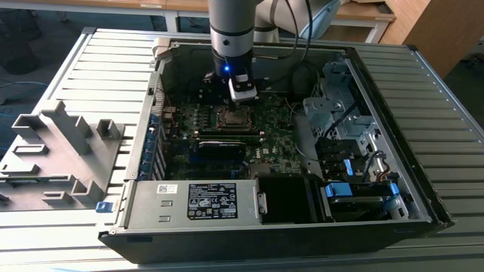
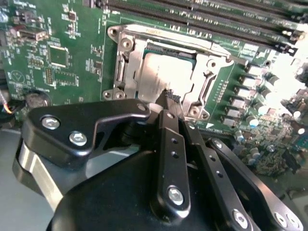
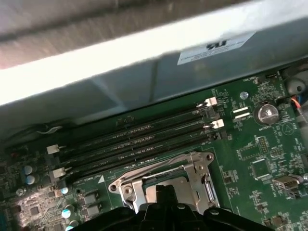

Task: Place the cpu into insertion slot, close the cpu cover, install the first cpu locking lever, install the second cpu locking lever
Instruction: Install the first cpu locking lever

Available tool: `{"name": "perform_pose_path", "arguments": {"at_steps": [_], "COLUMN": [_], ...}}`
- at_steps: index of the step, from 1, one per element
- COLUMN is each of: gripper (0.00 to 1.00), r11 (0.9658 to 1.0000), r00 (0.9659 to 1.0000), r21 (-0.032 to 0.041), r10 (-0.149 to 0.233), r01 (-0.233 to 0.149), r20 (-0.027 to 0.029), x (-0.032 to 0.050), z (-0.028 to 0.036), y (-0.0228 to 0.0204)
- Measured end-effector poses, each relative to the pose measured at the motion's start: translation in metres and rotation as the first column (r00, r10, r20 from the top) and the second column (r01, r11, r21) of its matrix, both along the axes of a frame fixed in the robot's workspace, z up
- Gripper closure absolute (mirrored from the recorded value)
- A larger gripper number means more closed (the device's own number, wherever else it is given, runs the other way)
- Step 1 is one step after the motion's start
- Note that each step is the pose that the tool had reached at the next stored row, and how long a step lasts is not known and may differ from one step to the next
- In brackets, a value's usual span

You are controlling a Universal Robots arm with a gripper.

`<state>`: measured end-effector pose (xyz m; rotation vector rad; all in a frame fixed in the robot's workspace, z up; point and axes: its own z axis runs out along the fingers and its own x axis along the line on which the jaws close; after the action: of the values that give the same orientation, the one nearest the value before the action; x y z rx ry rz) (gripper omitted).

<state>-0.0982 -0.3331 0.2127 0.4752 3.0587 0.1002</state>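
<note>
Hand point(image 2: 169, 98) closed, empty, fingertips at cpu cover point(image 2: 204, 79) edge over seated cpu point(image 2: 156, 72).

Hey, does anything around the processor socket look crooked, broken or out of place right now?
Nothing stands out. The cpu lies flat and square in the insertion slot, with the cpu cover down around it. The gripper sits at the socket's edge, and the memory slots beside it look intact.

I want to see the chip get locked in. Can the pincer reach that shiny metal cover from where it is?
Probably yes. The pincer hangs right at the cover, which lies flat over the chip, and nothing sits between them.
</note>
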Motion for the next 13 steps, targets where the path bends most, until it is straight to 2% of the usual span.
{"name": "perform_pose_path", "arguments": {"at_steps": [6, 13], "gripper": [0.89, 0.89], "r11": [0.9999, 0.9991], "r00": [0.9999, 0.9991], "r21": [0.0001, -0.0066], "r10": [0.015, 0.042], "r01": [-0.015, -0.042], "r20": [-0.0007, -0.0076], "x": [0.0024, 0.003], "z": [0.0005, 0.0004], "y": [-0.0007, -0.0024]}}
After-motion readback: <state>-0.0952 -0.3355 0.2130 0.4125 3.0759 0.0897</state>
